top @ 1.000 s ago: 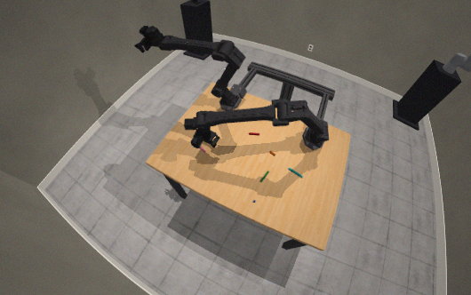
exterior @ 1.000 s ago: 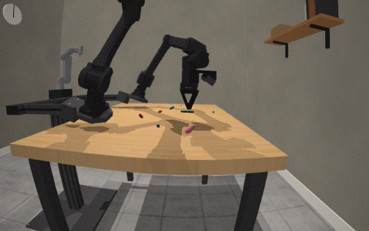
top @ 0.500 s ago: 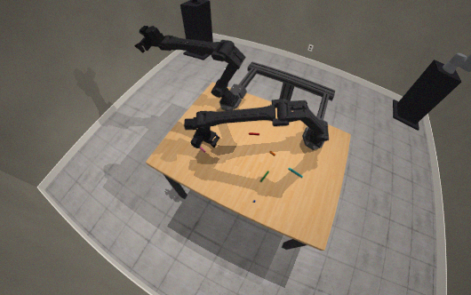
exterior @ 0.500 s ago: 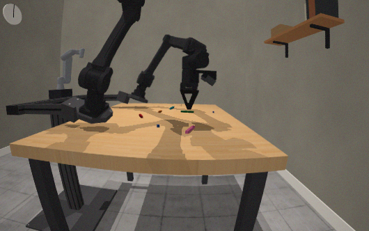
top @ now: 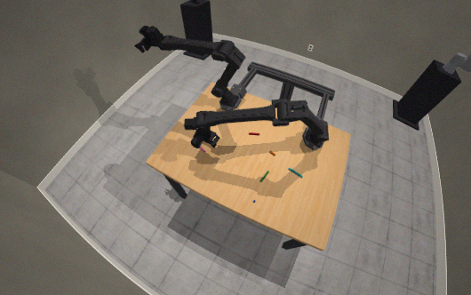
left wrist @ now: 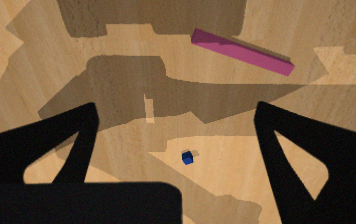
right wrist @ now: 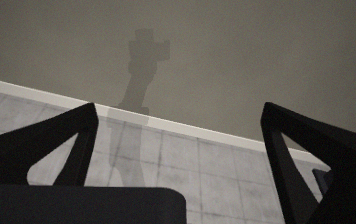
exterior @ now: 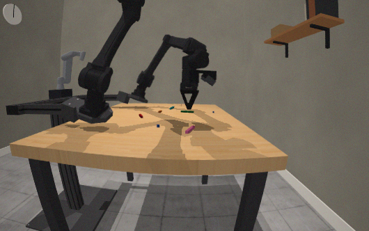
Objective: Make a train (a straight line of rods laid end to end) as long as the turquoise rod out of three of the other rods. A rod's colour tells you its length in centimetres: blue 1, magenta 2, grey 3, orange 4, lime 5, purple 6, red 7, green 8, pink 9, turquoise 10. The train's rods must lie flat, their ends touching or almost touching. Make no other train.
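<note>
My left gripper (top: 204, 141) (exterior: 188, 104) (left wrist: 176, 111) hangs open and empty a little above the table near its left edge. A long pink rod (left wrist: 242, 51) (exterior: 189, 129) (top: 203, 149) lies flat just beyond the fingers. A small blue rod (left wrist: 187, 158) (exterior: 158, 126) lies below and between them. Farther off lie the turquoise rod (top: 295, 172) (exterior: 171, 108), a green rod (top: 264, 176) (exterior: 186, 111), an orange rod (top: 272, 153), a red rod (top: 253, 133) and a second blue rod (top: 254, 201). My right gripper (top: 143, 43) (right wrist: 179, 112) is open, raised high off the table and facing the wall.
A black metal frame (top: 289, 86) stands behind the table by the arm bases. Two black towers (top: 427, 93) (top: 196, 19) stand on the floor. A wooden shelf (exterior: 303, 29) hangs on the wall.
</note>
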Controlling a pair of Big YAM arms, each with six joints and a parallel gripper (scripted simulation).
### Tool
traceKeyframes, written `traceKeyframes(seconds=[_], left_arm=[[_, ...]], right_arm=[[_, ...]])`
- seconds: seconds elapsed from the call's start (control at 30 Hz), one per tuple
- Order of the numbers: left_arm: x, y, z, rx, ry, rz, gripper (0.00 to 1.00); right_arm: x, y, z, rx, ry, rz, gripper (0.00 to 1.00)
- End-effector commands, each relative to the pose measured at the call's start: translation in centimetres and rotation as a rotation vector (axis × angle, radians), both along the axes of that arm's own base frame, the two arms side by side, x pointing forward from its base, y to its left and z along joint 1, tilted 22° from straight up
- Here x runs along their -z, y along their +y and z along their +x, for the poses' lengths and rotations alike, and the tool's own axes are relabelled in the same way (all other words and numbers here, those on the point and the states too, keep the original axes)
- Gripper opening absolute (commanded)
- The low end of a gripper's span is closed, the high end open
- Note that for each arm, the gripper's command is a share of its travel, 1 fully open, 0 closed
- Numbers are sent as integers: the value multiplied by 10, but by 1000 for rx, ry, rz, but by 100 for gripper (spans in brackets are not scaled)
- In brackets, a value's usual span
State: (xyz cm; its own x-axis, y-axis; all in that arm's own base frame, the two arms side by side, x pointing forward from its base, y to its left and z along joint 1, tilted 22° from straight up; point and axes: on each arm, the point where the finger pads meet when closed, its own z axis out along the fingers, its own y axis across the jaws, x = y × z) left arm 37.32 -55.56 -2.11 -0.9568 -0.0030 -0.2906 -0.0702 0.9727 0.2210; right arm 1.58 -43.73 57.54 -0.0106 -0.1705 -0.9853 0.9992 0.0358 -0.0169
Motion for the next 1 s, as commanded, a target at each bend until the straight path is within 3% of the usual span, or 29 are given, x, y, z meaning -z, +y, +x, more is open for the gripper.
traceKeyframes(seconds=[0.0, 0.2, 0.3, 0.57, 0.63, 0.67, 0.97], left_arm=[[-2, -7, 17, -9, -8, -13, 100], [-2, -3, 19, -5, -5, -10, 100], [-32, 33, 41, -2, -10, -29, 100], [-55, 82, 75, 2, -5, -30, 100], [-55, 82, 75, 2, -5, -30, 100], [-67, 112, 92, 5, -4, -30, 100], [-105, 221, 131, 15, -7, -23, 100]], right_arm=[[-46, 4, -9, 19, -19, -87, 100], [-46, 4, -9, 19, -19, -87, 100], [-46, 4, -9, 19, -19, -87, 100], [-46, 4, -9, 19, -19, -87, 100], [-46, 4, -9, 19, -19, -87, 100], [-46, 4, -9, 19, -19, -87, 100], [-46, 4, -9, 19, -19, -87, 100]])
